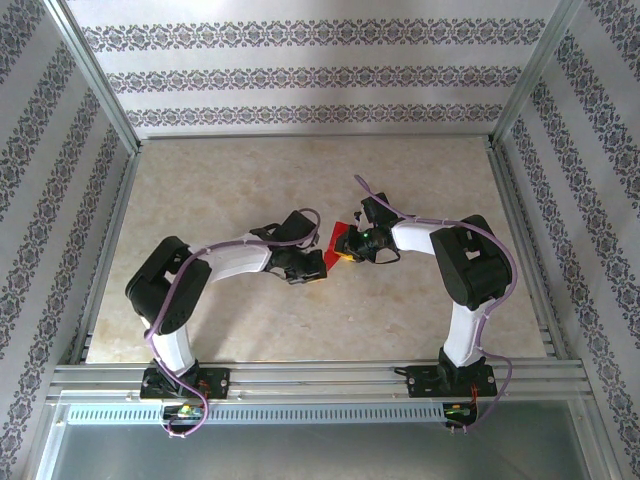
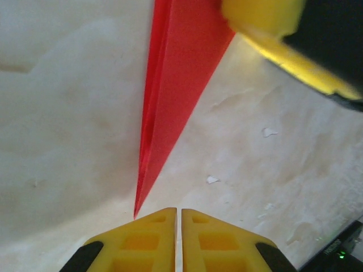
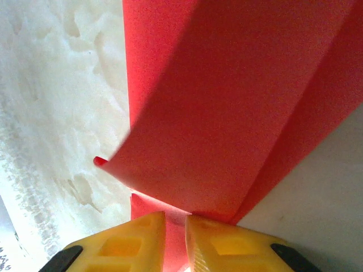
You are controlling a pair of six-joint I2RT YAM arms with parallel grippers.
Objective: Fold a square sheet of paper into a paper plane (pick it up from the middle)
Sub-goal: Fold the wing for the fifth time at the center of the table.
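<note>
Left gripper (image 2: 178, 211), lower edge: yellow fingers closed to a thin slit, nothing between them. Folded red paper (image 2: 173, 85) tapers to a sharp tip just beside them on the mottled beige table (image 2: 68, 113). Right gripper's yellow finger (image 2: 261, 17) overlaps the paper's wide end.

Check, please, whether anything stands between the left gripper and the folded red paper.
Nothing visible does. The paper ends in a pointed tip just ahead of the shut left gripper, over bare table. The right gripper is part open at its wider end.
</note>
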